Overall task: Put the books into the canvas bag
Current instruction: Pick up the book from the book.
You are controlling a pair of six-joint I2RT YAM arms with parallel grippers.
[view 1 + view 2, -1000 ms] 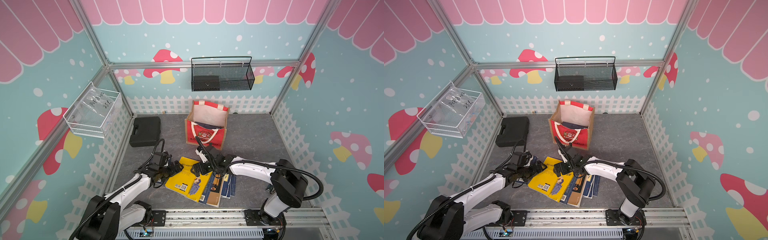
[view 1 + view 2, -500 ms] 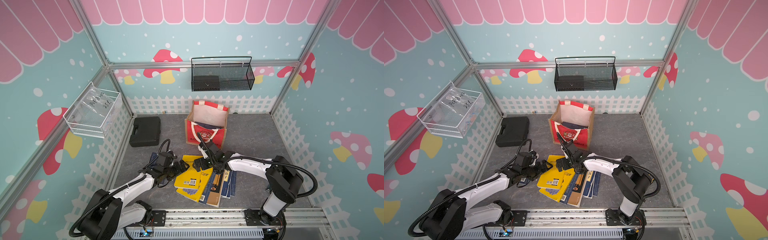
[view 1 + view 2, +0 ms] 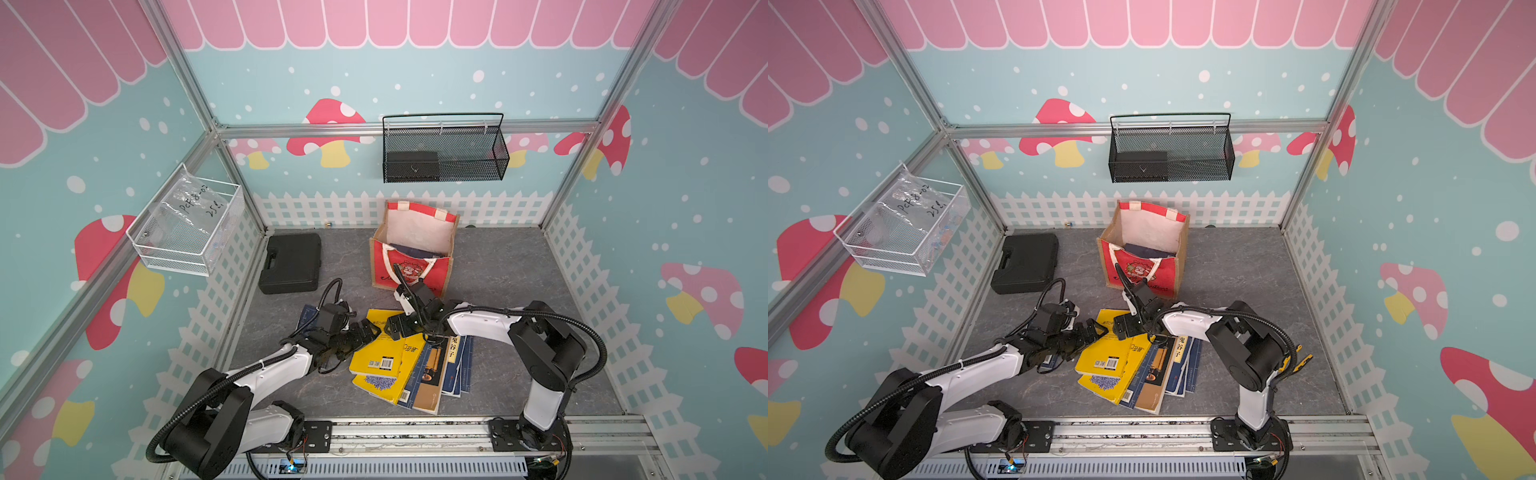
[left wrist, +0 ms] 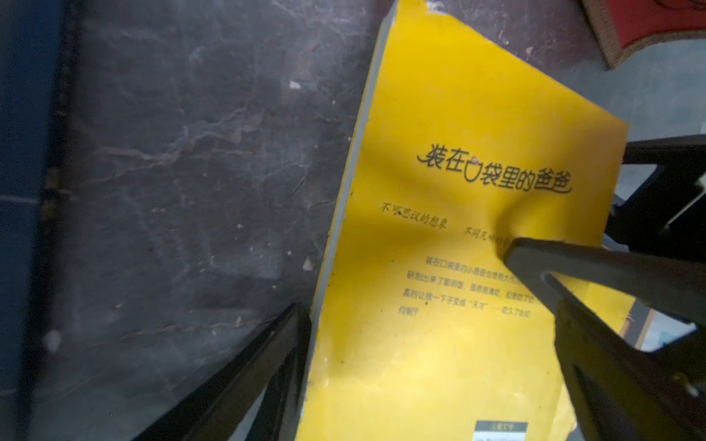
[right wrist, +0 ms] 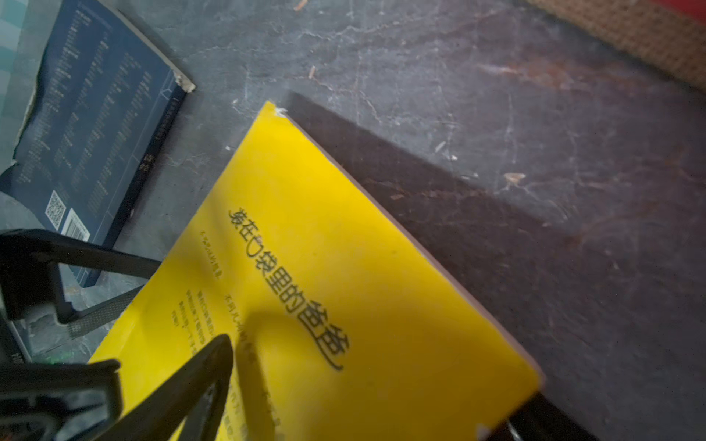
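Observation:
A yellow book (image 3: 384, 353) lies on the grey floor in front of the canvas bag (image 3: 440, 270), on top of a fan of dark blue books (image 3: 455, 365) and a black-and-tan one (image 3: 430, 376). My right gripper (image 3: 392, 326) is open at the book's far end. One of its fingers (image 5: 214, 366) is over the cover and the other sits at the raised edge. My left gripper (image 3: 368, 332) is open, one finger (image 4: 252, 374) lying along the book's page edge. Another dark blue book (image 5: 95, 145) lies under the left arm. A dark book (image 3: 415, 251) is inside the bag.
A black plastic case (image 3: 291, 264) lies at the back left of the floor. A black mesh basket (image 3: 442, 153) hangs on the back wall and a white wire basket (image 3: 187, 224) on the left wall. White fence panels ring the floor, with a metal rail (image 3: 415, 432) in front.
The left gripper has slid right up to the yellow book's page edge. The right gripper has moved down onto the book's far end. The book has shifted and its far edge has risen.

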